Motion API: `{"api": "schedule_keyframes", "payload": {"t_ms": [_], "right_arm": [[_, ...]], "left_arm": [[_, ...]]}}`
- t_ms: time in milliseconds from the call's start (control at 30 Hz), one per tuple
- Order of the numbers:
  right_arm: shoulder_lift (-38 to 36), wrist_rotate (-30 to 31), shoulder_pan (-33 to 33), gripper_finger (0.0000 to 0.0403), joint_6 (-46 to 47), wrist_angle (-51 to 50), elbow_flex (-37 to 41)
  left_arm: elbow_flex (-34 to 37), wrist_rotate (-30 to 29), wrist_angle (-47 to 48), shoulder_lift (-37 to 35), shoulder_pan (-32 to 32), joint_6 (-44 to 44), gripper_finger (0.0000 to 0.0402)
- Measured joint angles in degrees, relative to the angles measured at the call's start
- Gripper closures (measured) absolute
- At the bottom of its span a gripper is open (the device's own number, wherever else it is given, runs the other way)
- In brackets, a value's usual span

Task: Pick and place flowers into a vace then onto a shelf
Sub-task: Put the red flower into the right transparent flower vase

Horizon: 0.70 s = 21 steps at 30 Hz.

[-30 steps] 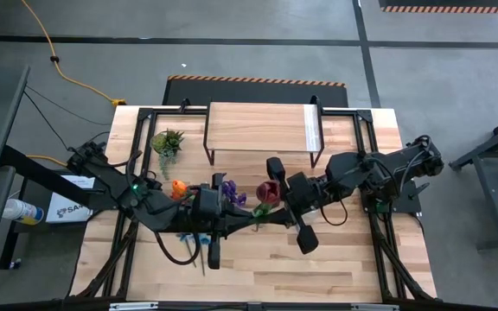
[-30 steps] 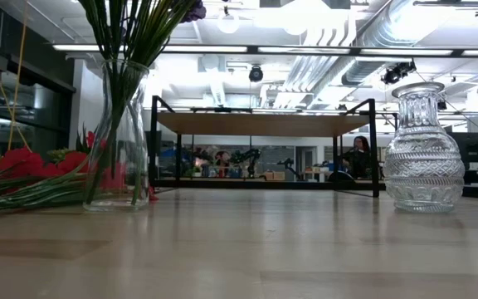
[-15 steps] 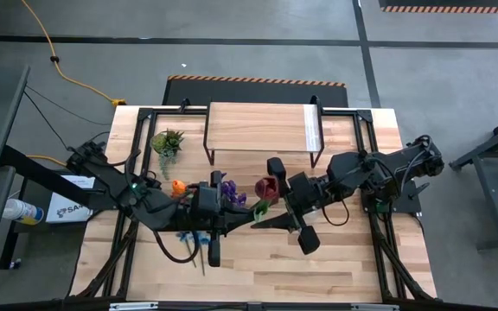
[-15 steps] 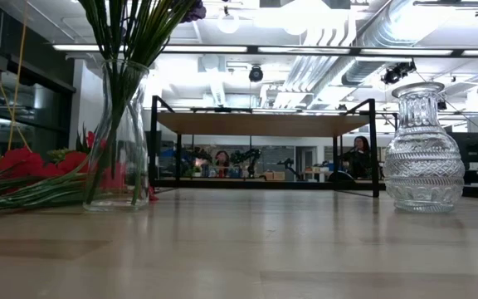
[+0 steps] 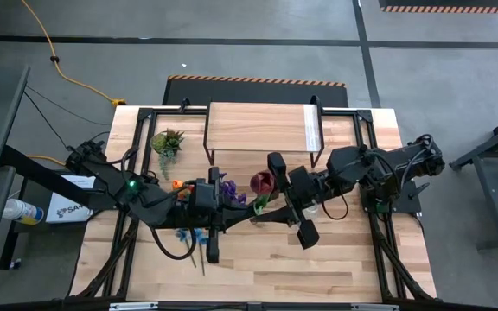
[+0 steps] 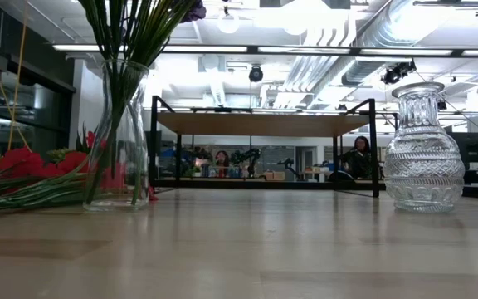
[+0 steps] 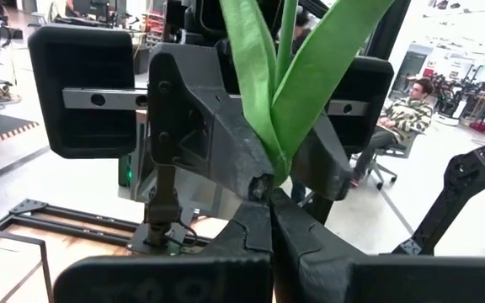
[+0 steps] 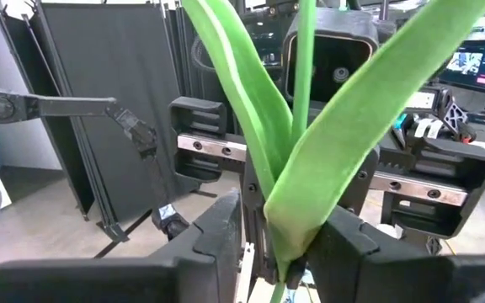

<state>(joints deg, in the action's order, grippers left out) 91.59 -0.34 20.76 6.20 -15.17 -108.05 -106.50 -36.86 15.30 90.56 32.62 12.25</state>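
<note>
High over the table's middle, a red-bloomed flower with long green leaves stands between my two grippers, which point level at each other. My left gripper comes from the table's left and is shut on its stem. My right gripper faces it from the right, open, with one finger on each side of the leaf base; whether they touch it I cannot tell. A clear vase holds other flowers' green stems. The shelf stands at the far edge. My left gripper pinches the flower's stem just under the base of the leaves between its two fingertips. The fingers lie level, coming from the table's left, across the stem. The flower stands up out of the hold, bloom on top, lifted clear of the table.
An empty ribbed glass vase stands on the table's right part. More red flowers lie on the table at the left. A small spiky green plant sits left of the shelf. Orange and purple blooms show under the left arm.
The red bloom has swung a little toward the table's far left, while both arms have stayed where they were.
</note>
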Motion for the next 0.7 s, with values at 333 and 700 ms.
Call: {"api": "schedule_keyframes", "payload": {"t_ms": [333,700], "right_arm": [[-0.31,0.39,-0.51,0.0338,0.31,-1.06,0.02],[-0.82,0.90,-0.51,0.0387,0.78,-1.64,0.19]], "left_arm": [[-0.02,0.04,-0.08,0.00,0.00,-0.39,0.0380],[-0.02,0.21,1.19,0.00,0.00,0.60,0.0380]]}}
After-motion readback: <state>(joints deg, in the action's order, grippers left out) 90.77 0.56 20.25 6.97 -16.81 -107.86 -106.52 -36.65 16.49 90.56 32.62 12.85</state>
